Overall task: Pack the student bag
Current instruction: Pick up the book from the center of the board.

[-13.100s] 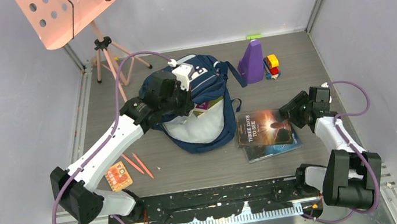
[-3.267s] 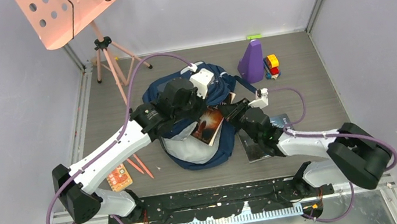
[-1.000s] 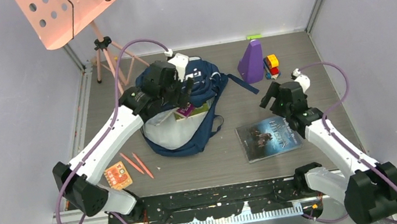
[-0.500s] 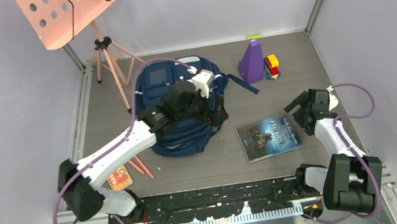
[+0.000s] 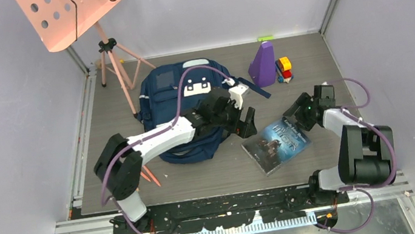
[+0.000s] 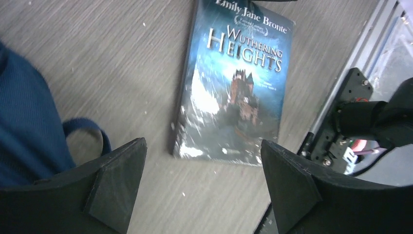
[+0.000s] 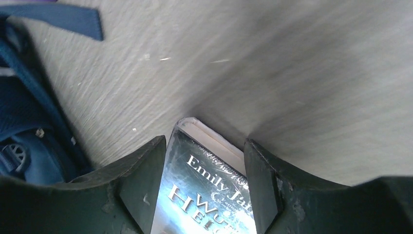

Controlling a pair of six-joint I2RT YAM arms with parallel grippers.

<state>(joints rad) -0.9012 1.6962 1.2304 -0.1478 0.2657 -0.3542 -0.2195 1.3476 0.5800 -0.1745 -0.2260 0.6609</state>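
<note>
Though the right gripper (image 7: 204, 146) straddles the cropped book (image 7: 210, 195), its hold is unclear; the left gripper (image 6: 202, 146) gapes wide.

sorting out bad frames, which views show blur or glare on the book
Right wrist: table streaked with motion blur, book title readable. Left wrist: title sharp, lower cover smeared with white glare. Top external: sharp, evenly lit.

The overhead view is bright and evenly lit from above, sharp to its corners, with only soft, short shadows on the bench (image 5: 213, 171). In the left wrist view the book (image 6: 234, 92) is lightly smeared, with white glare on its glossy cover left of centre. Motion blur streaks the bench across the upper right wrist view, and a dark shadow lies mid-frame beside the book's top edge.
</note>
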